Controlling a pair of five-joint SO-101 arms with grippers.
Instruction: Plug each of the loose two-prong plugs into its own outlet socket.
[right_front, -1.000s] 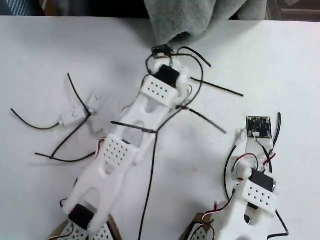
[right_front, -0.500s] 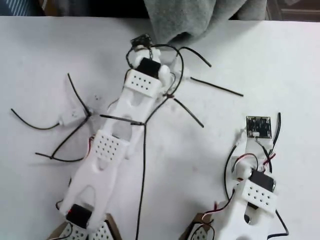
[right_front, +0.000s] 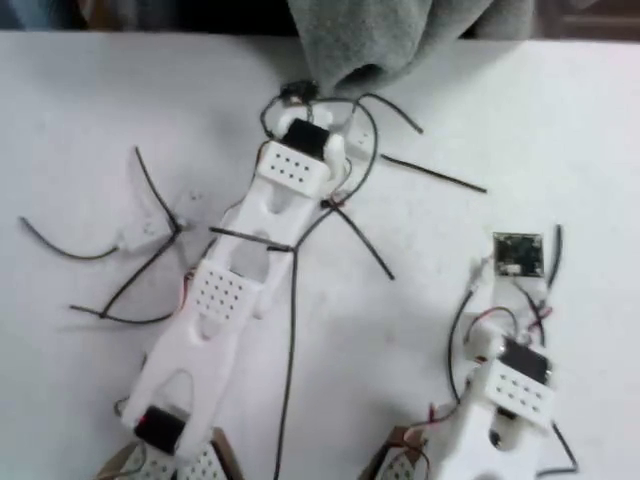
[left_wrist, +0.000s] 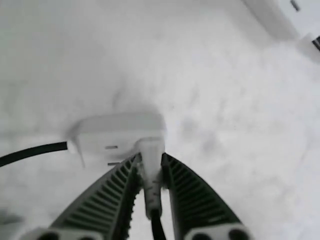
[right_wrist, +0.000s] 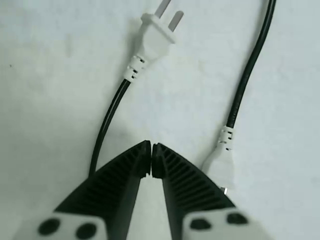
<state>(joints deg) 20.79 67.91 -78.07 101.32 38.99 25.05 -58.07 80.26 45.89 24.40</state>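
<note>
White table under both my arms; my left claw is clamped on a white plug near the middle of the far edge, its nose touching an outlet socket; the prongs are hidden; my right claw is pressed together, empty, toward the right edge, above a loose plug and a second plug. I judge the socket may slide if I push off-line, bending prongs; no readable writing.

A grey cloth drapes onto the white table.
</note>
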